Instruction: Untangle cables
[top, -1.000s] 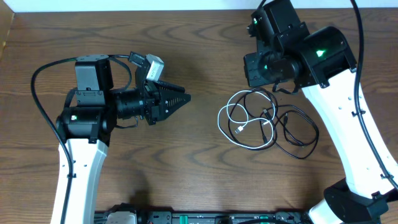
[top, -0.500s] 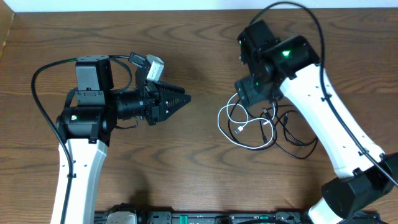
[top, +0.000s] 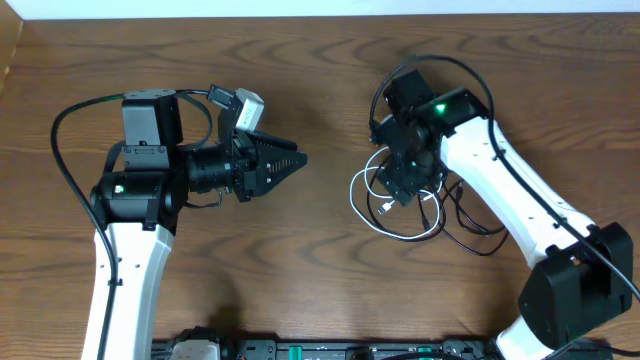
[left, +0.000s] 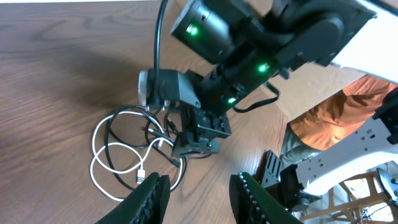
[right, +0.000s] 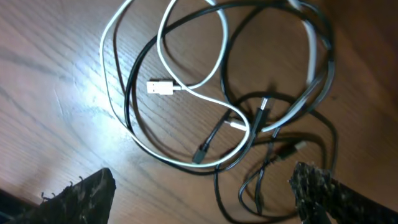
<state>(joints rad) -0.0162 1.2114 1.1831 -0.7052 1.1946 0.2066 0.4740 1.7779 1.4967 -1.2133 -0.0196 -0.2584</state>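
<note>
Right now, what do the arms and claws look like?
Left arm and right arm: white links, black joint housings with green lights, thick black cables looped alongside. Left claw: black, tapered, ridged, grey camera beside it. Right claw: black, rough-textured.

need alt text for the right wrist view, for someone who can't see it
A thin white cord loops through thin black cords in a loose tangle lying on a brown wooden table. The right claw hangs open above it, its two dark fingertips showing in the bottom corners, holding nothing.
</note>
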